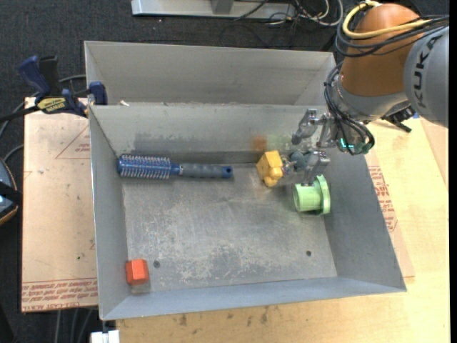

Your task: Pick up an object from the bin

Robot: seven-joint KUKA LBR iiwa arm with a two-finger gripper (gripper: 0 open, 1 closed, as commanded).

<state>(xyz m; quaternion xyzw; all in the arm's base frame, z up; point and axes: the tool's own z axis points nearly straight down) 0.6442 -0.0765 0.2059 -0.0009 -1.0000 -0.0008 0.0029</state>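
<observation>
While my arm reaches in from the right, my gripper point(300, 161) sits low over the right part of the grey metal bin point(214, 84), towards its back wall. Whether it is released or clenched cannot be told from this angle. Just beside it, on its left, lies a small yellow block point(270, 167); whether the two touch is unclear. Just in front of it lies a pale green cylinder point(312, 196), tipped on its side. A blue hairbrush point(171, 168) lies lengthwise to the left, its handle end near the yellow block. An orange cube point(136, 271) rests well apart in the near left corner.
</observation>
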